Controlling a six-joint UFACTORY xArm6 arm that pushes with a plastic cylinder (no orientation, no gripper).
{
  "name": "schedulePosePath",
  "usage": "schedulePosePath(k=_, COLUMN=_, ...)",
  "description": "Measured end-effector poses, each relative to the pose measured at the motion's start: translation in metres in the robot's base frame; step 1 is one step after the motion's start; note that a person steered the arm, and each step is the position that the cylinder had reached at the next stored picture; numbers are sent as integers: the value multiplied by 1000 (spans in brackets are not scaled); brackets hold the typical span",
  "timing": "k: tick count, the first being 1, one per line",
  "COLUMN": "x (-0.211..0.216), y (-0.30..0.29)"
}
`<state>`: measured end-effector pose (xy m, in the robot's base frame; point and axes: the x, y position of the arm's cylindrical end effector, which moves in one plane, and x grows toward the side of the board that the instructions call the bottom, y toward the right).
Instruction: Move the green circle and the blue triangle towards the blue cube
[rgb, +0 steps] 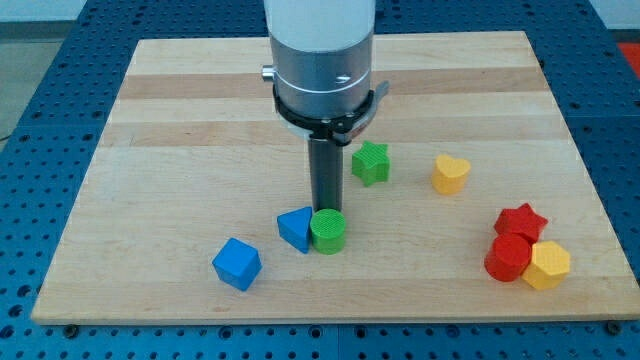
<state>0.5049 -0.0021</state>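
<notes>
Pale wooden board (180, 120) sitting on blue pegboard table (40, 60), no jaws here, just my tip (325, 210) right behind green circle (328, 231), blue triangle (296, 229) touching it, blue cube (237, 264) near, lower left

A robotics lab bench: a wooden board (200, 120) lies on a blue perforated table (40, 90) with a regular hole grid, and a metal-collared robot arm (322, 60) stands over small coloured plastic blocks.
</notes>
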Motion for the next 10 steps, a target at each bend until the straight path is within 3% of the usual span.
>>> schedulePosePath(k=1, x=5, y=27)
schedulePosePath(k=3, x=39, y=10)
schedulePosePath(k=8, x=24, y=-41)
schedulePosePath(k=9, x=24, y=-41)
schedulePosePath(k=10, x=24, y=0)
